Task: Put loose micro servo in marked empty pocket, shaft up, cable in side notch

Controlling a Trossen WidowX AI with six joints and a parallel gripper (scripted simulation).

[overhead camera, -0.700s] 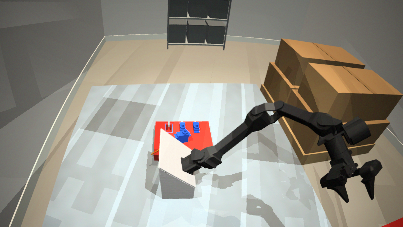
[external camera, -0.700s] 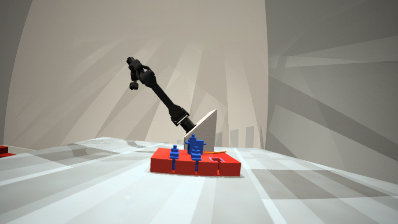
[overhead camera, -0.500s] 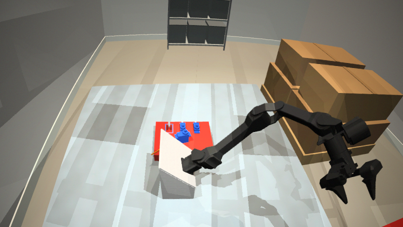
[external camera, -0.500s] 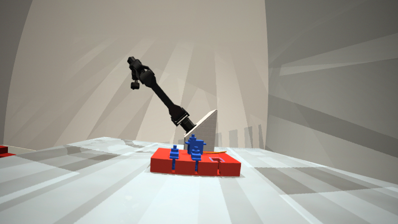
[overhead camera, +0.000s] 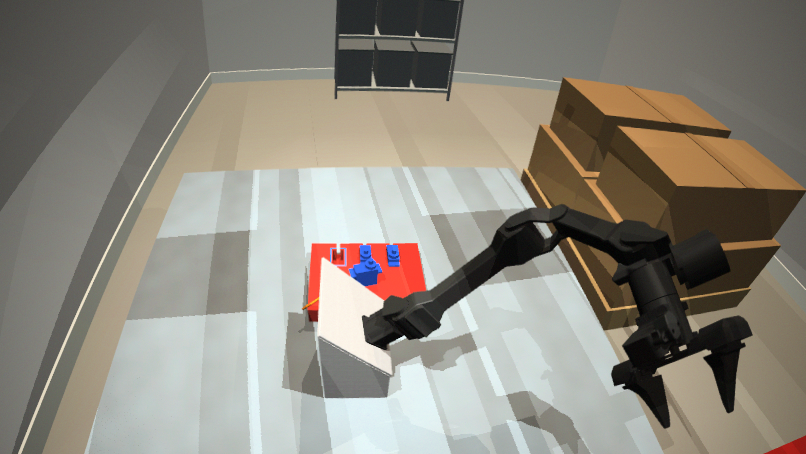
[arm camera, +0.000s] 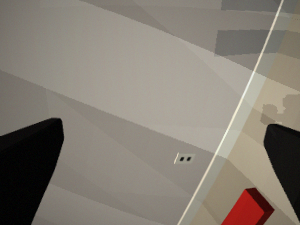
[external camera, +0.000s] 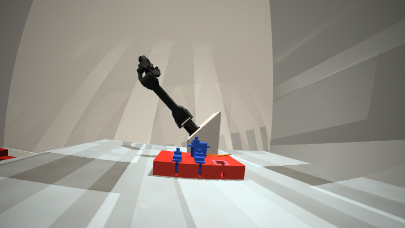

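"Where is the loose micro servo [overhead camera: 366, 274] [external camera: 197, 149]?"

"The blue servo stands upright on the red deck [overhead camera: 403, 281] [external camera: 184, 171], shaft up, well apart from the gripper [overhead camera: 698, 416] [arm camera: 165, 125]. Its orange cable [overhead camera: 311, 303] [external camera: 219, 154] reaches out to one side. The marked pocket [overhead camera: 338, 258] [external camera: 220, 162] sits unfilled at the end of a row, beside two seated servos."

"And the gripper?"

"Its fingers are spread wide, with nothing between them. In the wrist view, they frame a gray wall and its outlet [arm camera: 185, 159], with a red bar [arm camera: 247, 209] below."

"How is the black arm [overhead camera: 462, 281] [external camera: 164, 97] posed?"

"It rises at a slant from the sloped face of a pale wedge [overhead camera: 349, 315] [external camera: 209, 133], then bends over, fingertips downward in the top view, far off to the side of the deck."

"Anything in the way?"

"The wedge hides part of the deck from above. In the exterior view, a seated servo overlaps the loose one. Cardboard boxes [overhead camera: 716, 160] are stacked behind the arm; a shelf unit [overhead camera: 394, 89] stands by the far wall."
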